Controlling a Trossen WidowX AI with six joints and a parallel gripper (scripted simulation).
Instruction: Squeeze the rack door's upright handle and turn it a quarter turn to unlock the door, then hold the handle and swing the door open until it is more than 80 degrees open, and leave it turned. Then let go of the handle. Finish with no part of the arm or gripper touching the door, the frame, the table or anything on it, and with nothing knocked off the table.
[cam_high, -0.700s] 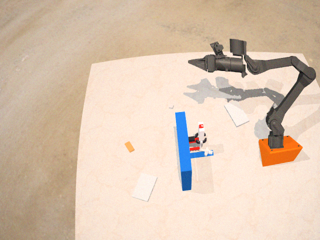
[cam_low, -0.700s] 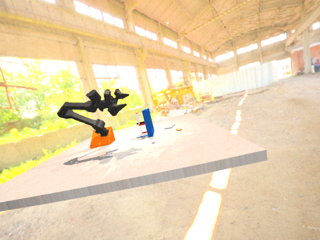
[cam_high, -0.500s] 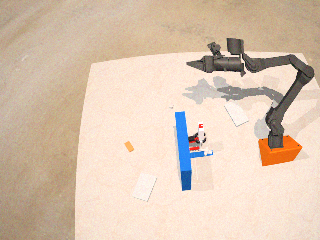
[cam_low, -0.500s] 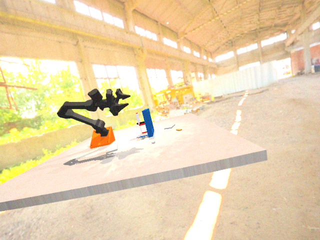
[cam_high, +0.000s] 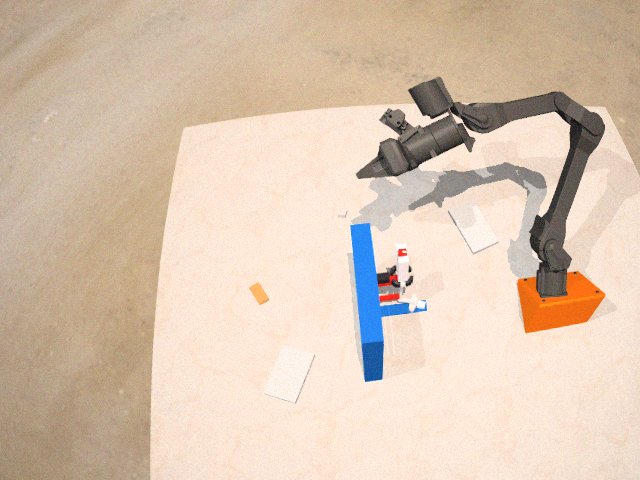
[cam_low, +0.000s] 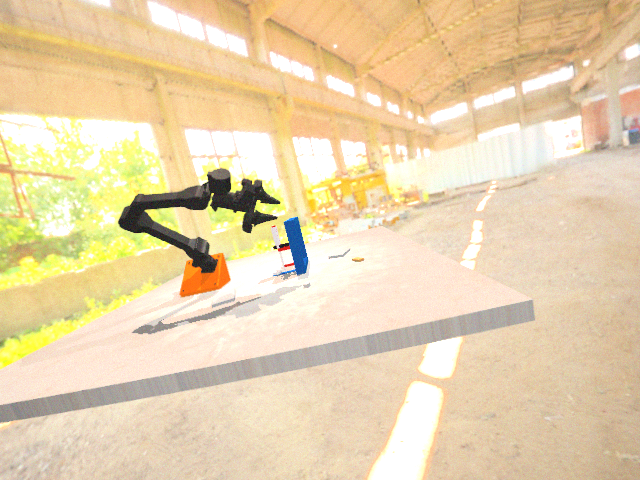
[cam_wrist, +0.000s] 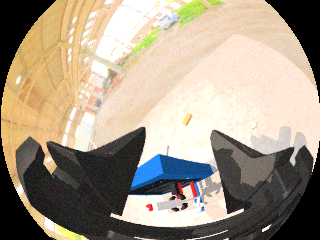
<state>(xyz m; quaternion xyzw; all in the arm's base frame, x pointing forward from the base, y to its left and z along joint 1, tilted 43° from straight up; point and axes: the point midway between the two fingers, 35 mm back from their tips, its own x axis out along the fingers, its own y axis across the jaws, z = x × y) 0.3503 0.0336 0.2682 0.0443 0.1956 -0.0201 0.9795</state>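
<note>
The blue rack frame (cam_high: 363, 279) (cam_low: 296, 245) (cam_wrist: 165, 167) stands upright on the table. On its robot-facing side, a slim white upright piece with a red top (cam_high: 402, 264) (cam_low: 275, 235) (cam_wrist: 167, 205) stands out beside black rings and red bars; it looks like the handle, though its turn is too small to tell. The door's outline and angle cannot be made out clearly. My gripper (cam_high: 358, 176) (cam_low: 278, 210) (cam_wrist: 178, 130) is open and empty. It hangs above the table, beyond the frame's far end in the top view, touching nothing.
A white slab (cam_high: 474, 228) lies between the arm and frame. Another white slab (cam_high: 290, 374) and an orange block (cam_high: 258, 293) (cam_low: 357, 259) (cam_wrist: 187, 119) lie behind the frame. A small white piece (cam_high: 342, 213) (cam_wrist: 253, 125) lies near its far end. The orange base (cam_high: 558, 310) (cam_low: 199, 279) carries the arm.
</note>
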